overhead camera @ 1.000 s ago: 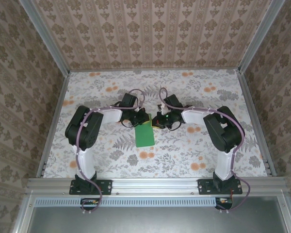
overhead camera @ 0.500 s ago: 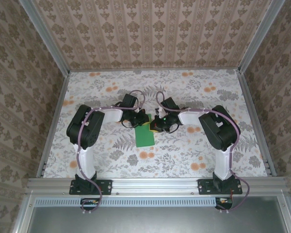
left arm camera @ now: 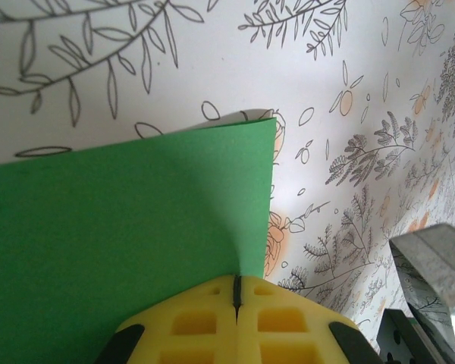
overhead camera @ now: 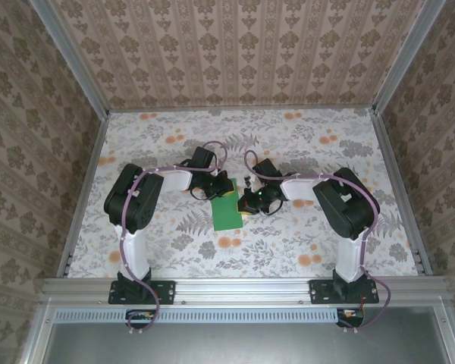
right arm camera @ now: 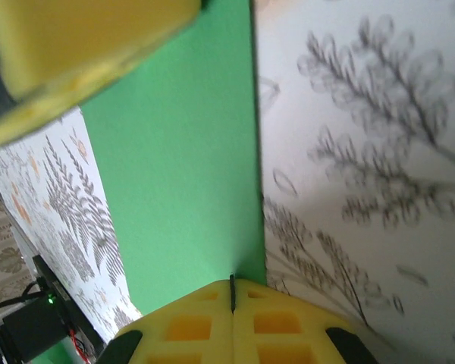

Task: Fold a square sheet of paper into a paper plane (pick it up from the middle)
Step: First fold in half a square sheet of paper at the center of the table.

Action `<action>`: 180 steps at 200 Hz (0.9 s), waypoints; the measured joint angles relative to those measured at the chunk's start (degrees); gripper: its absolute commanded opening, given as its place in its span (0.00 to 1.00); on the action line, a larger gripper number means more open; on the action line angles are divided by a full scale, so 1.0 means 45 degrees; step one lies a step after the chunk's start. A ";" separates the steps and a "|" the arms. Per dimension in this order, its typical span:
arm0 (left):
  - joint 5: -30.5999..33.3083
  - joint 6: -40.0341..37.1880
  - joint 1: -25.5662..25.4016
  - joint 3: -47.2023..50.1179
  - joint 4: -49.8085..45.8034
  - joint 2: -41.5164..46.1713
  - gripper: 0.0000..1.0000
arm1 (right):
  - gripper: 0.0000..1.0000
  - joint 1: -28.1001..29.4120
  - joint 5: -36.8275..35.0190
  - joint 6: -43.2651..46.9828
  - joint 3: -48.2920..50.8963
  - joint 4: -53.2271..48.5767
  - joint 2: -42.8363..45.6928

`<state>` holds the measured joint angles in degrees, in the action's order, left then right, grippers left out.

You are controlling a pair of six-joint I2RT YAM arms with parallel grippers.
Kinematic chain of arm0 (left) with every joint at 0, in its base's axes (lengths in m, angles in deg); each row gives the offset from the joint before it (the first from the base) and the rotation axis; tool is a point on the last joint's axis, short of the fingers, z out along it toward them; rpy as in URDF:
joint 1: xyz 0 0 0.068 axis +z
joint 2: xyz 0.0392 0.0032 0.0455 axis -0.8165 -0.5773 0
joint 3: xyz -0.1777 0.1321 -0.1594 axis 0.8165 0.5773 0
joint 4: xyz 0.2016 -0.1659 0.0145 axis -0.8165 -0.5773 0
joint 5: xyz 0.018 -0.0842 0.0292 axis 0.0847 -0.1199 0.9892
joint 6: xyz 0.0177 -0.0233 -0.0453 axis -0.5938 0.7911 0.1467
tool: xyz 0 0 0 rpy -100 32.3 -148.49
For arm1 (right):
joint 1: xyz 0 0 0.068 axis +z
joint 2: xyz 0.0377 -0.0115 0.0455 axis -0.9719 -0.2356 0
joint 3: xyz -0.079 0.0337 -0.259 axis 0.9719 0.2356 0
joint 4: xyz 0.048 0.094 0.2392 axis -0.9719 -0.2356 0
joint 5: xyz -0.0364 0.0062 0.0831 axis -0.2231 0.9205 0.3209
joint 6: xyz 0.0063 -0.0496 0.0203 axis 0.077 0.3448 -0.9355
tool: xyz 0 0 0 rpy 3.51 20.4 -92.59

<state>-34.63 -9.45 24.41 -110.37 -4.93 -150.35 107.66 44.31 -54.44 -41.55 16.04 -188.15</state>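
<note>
Flat on the flowered table (overhead camera: 303, 152), between the two arms: the green sheet of paper (overhead camera: 227, 213) (left arm camera: 121, 227) (right arm camera: 189, 167), a tall rectangle. At its far corner, the left gripper (overhead camera: 221, 187) (left arm camera: 236, 282), clenched, tips on the paper's edge. Against its right edge, the right gripper (overhead camera: 246, 203) (right arm camera: 231, 282), likewise clenched; impossible to tell whether either pinches paper.

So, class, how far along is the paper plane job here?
Done: little I can confirm. The green paper lies flat on the table, not yet a dart, and any first fold is unclear.
In hand: the left end effector and right end effector, both shut, sit at its edges.
Left: nose, wings, centre crease.
</note>
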 measured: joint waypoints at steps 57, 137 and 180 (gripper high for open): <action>-0.0005 0.0000 0.0000 0.0010 0.0010 0.0000 0.00 | 0.00 0.0413 -0.0146 0.0029 0.1345 -0.0015 0.1073; -0.0087 -0.0083 0.0000 0.0019 -0.0005 -0.0010 0.00 | 0.00 0.0976 -0.0641 0.0602 0.1035 -0.1409 0.1773; -0.0092 -0.0087 0.0000 0.0024 -0.0015 -0.0010 0.00 | 0.00 0.0976 -0.0835 0.0597 -0.0578 -0.0894 0.0869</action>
<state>-35.04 -9.84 24.41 -110.26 -4.99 -150.39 112.06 40.55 -51.75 -44.15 12.02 -184.24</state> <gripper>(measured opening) 0.053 0.056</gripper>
